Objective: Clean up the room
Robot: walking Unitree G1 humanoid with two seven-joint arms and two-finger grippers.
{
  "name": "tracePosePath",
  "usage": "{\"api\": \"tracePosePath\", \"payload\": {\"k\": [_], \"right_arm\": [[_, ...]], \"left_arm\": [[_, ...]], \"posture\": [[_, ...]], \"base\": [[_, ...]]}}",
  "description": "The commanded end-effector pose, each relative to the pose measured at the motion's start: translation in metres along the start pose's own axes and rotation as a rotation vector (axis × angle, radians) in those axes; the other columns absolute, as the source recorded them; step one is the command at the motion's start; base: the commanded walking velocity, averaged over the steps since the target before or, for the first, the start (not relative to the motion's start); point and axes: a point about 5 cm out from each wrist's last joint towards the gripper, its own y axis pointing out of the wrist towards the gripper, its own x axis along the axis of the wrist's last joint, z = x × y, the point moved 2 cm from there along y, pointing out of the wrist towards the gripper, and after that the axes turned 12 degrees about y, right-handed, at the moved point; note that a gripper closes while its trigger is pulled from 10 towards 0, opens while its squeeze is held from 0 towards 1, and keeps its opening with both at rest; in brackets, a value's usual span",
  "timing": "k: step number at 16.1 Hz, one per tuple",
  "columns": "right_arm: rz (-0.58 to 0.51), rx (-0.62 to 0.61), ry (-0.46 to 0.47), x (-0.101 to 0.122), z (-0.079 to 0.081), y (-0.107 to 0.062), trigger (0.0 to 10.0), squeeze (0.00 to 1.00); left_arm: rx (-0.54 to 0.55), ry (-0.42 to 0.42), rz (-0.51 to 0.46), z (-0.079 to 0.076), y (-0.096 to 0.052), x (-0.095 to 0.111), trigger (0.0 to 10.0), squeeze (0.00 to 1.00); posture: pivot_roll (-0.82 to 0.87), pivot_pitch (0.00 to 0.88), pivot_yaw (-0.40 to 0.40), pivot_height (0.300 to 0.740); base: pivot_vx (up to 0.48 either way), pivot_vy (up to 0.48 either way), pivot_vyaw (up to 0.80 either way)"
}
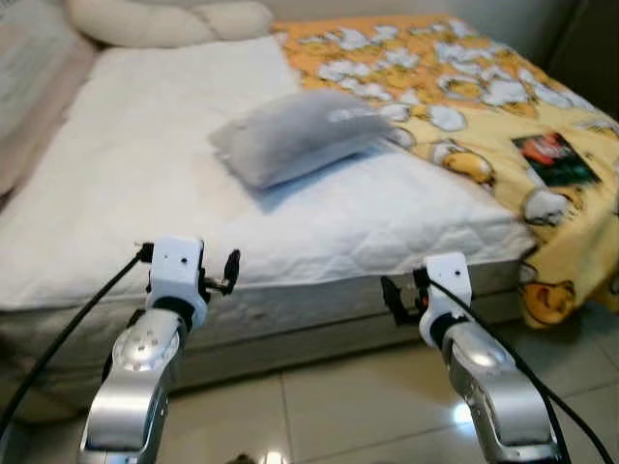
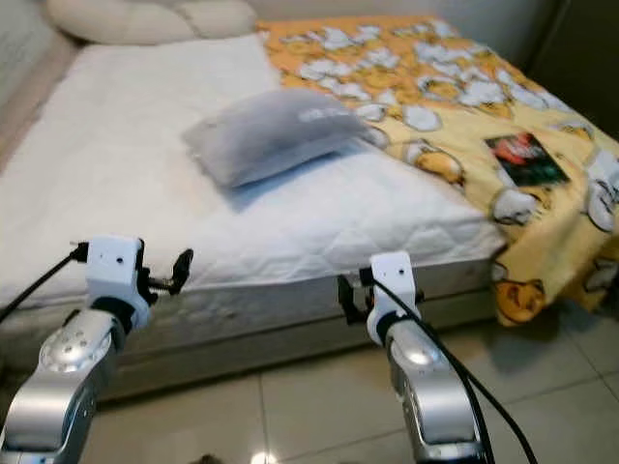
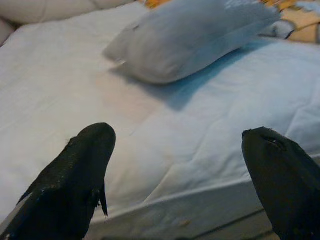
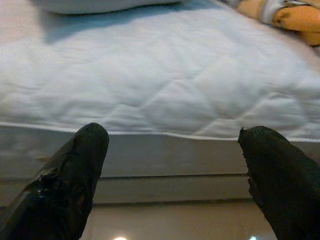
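A grey pillow [image 1: 300, 133] lies askew in the middle of the white mattress [image 1: 135, 184]; in the left wrist view the pillow [image 3: 190, 35] lies beyond the fingers. A yellow cartoon-print blanket [image 1: 464, 77] covers the bed's right side and hangs over its corner. On it rests a dark, red-printed flat item [image 1: 553, 159]. Both arms are raised before the bed's near edge. My left gripper [image 1: 230, 271] is open and holds nothing, just short of the mattress edge. My right gripper [image 1: 392, 298] is open too, level with the mattress side [image 4: 165, 155].
A long cream pillow [image 1: 164, 19] lies at the far end of the bed. A beige padded surface [image 1: 29, 87] runs along the bed's left. Glossy tile floor [image 1: 329, 406] lies between me and the bed. A dark panel [image 1: 590, 48] stands at the far right.
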Motion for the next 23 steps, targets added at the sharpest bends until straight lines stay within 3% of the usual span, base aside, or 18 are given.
{"api": "tracePosePath", "payload": {"k": [1,3,5,6,12,19,23], "right_arm": [[-0.036,-0.040,-0.028,0.007,-0.006,0.002,10.0,0.00],[-0.097,-0.057,-0.060,0.017,-0.005,0.003,10.0,0.00],[-0.116,-0.031,-0.028,0.021,-0.004,0.003,10.0,0.00],[-0.135,-0.029,-0.070,0.023,-0.006,0.004,10.0,0.00],[-0.105,0.042,-0.029,0.017,0.002,0.003,10.0,0.00],[-0.101,0.027,0.018,0.016,-0.001,0.003,10.0,0.00],[-0.122,0.037,-0.020,0.019,0.001,0.005,10.0,0.00]], "left_arm": [[-0.006,0.002,-0.007,-0.003,0.001,0.002,10.0,0.00],[0.005,0.004,-0.007,0.000,0.002,0.001,10.0,0.00],[0.010,0.004,-0.009,0.001,0.003,0.001,10.0,0.00],[0.012,0.001,-0.012,0.001,0.003,0.001,10.0,0.00],[0.020,0.004,-0.018,0.005,0.003,0.001,10.0,0.00],[0.019,0.008,-0.017,0.005,0.002,-0.001,10.0,0.00],[0.019,0.014,-0.019,0.007,0.003,0.001,10.0,0.00]], "posture": [[-0.04,0.030,0.006,0.740],[-0.05,0.025,0.006,0.740],[-0.05,0.024,0.006,0.740],[-0.05,0.012,0.008,0.740],[-0.05,0.000,0.014,0.740],[-0.04,0.000,0.012,0.740],[-0.03,0.000,0.017,0.740]], "base": [[0.326,0.000,0.00],[0.322,0.000,0.00],[0.322,0.000,0.00],[0.322,0.000,0.00],[0.322,0.000,0.00],[0.324,0.000,0.00],[0.322,0.000,0.00]]}}
